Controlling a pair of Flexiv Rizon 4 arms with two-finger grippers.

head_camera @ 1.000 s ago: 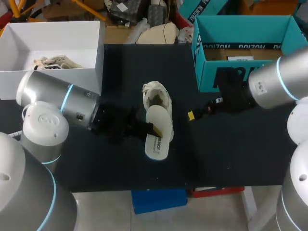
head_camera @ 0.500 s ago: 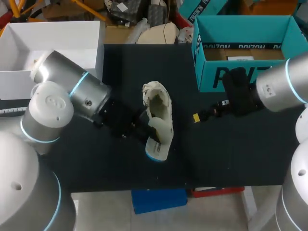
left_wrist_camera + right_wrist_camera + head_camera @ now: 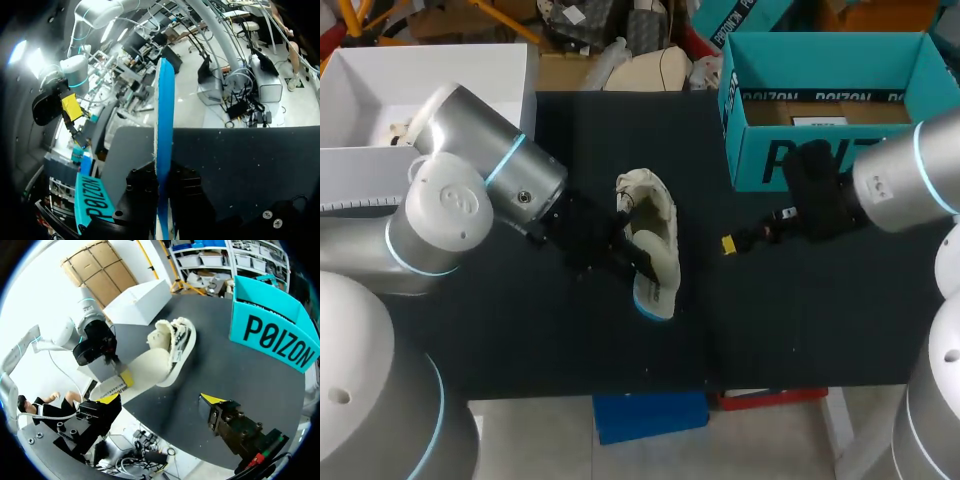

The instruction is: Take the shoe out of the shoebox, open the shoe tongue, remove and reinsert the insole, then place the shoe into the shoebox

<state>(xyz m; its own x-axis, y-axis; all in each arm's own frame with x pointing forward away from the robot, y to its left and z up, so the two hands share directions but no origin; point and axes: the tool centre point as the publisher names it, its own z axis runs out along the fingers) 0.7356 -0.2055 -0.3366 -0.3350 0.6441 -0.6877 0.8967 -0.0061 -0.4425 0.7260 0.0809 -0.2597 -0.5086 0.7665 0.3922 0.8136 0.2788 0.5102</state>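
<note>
The cream shoe (image 3: pixel 647 203) stands upright in the middle of the black table (image 3: pixel 780 330). My left gripper (image 3: pixel 636 264) is shut on the cream insole (image 3: pixel 656 272), which slopes into the shoe over its heel end and shows its blue underside. In the left wrist view the insole (image 3: pixel 164 115) is a thin blue edge rising from between the black fingers (image 3: pixel 142 192). My right gripper (image 3: pixel 732 242) hangs open to the right of the shoe, holding nothing. The right wrist view has the shoe (image 3: pixel 176 339), the insole (image 3: pixel 145 367) and the left gripper (image 3: pixel 120 374) ahead of my right gripper (image 3: pixel 160 400).
The teal shoebox (image 3: pixel 757 160) stands open at the table's back right, also seen in the right wrist view (image 3: pixel 272 332). A white box (image 3: pixel 525 110) with some pale things inside sits at the back left.
My left arm has moved down a little, turning the insole from lying flat to sloping into the shoe. The right gripper has shifted a little to the right.
</note>
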